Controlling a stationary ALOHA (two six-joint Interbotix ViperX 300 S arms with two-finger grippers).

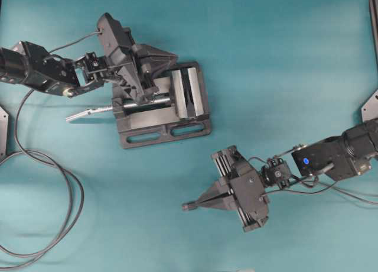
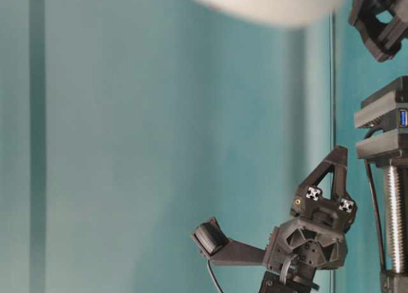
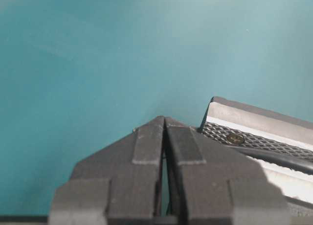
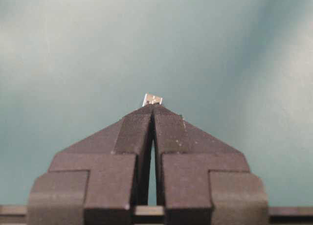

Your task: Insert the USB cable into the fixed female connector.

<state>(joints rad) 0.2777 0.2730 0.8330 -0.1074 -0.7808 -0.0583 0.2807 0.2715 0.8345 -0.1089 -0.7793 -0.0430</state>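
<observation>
Gripping a small silver-tipped plug (image 4: 152, 99), the right gripper (image 1: 190, 206) hung over open worktop (image 1: 283, 65). Left gripper (image 1: 171, 60) sat shut, empty, above the vise (image 1: 177, 115).

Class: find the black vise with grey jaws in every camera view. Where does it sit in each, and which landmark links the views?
Overhead: the vise sits upper centre-left.
Table-level: at the right edge.
Left wrist: lower right corner.
Right wrist: not in it.
Shared landmark: the teal tabletop fills every background.
</observation>
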